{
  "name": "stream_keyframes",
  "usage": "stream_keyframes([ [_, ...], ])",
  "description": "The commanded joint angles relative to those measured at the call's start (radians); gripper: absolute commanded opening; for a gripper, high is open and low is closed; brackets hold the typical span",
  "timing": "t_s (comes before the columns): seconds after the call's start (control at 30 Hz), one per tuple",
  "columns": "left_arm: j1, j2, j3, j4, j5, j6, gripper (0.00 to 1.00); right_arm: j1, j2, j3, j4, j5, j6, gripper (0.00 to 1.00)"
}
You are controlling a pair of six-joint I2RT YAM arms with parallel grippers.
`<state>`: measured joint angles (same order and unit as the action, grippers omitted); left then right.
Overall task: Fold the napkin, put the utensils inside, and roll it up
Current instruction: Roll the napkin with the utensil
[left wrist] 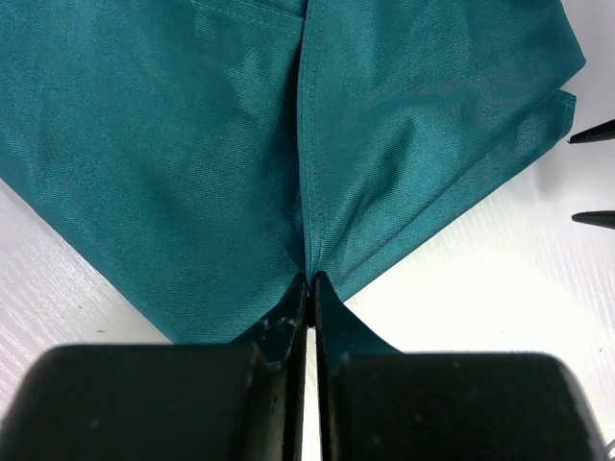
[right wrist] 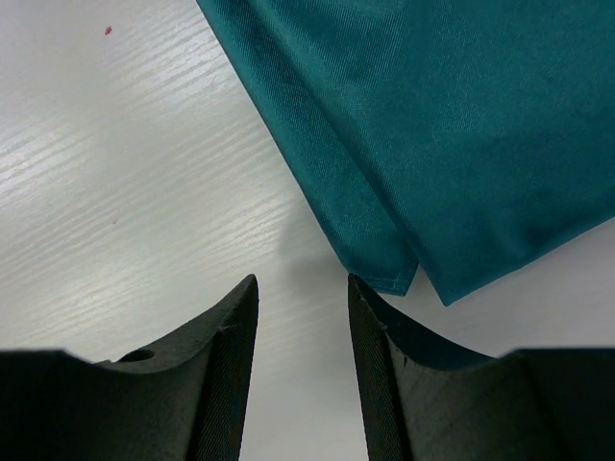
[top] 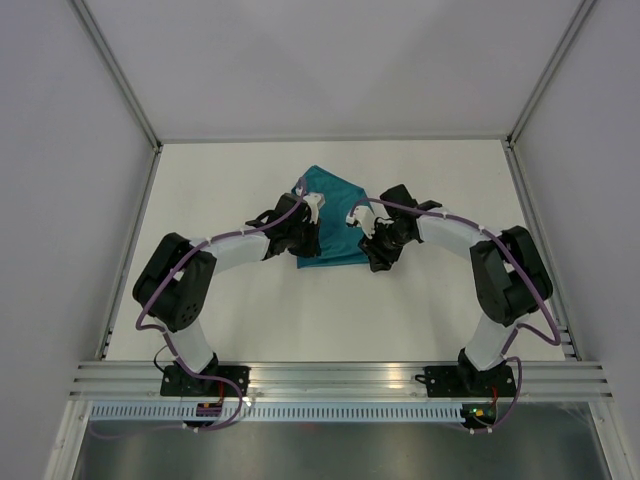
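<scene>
The teal napkin (top: 335,215) lies folded on the white table, its layers overlapping. My left gripper (top: 304,230) is at its left edge. In the left wrist view the jaws (left wrist: 309,280) are shut on a pinched ridge of the napkin (left wrist: 192,144). My right gripper (top: 375,255) is at the napkin's near right corner. In the right wrist view it (right wrist: 303,283) is open and empty, low over bare table, with the layered corner of the napkin (right wrist: 384,264) just beyond its right fingertip. No utensils are in view.
The white table (top: 250,310) is fenced by metal rails, with grey walls behind and at the sides. The right gripper's fingertips (left wrist: 594,134) show at the right edge of the left wrist view. A tiny red speck (right wrist: 108,31) lies on the table.
</scene>
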<state>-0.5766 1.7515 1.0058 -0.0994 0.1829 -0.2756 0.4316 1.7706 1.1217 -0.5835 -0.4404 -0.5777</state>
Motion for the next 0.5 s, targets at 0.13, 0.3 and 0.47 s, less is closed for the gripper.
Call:
stream_keyframes([
  [0.13,-0.002,-0.001,0.033,0.032,0.03,-0.03,0.05,0.032,-0.085,-0.028,0.125,0.042,0.01,0.49],
  [0.3,-0.002,0.006,0.045,0.029,0.039,-0.028,0.05,0.055,-0.083,-0.031,0.125,0.046,-0.001,0.49],
  [0.47,0.0,0.002,0.044,0.026,0.044,-0.031,0.05,0.075,-0.063,-0.005,0.146,0.08,0.012,0.48],
])
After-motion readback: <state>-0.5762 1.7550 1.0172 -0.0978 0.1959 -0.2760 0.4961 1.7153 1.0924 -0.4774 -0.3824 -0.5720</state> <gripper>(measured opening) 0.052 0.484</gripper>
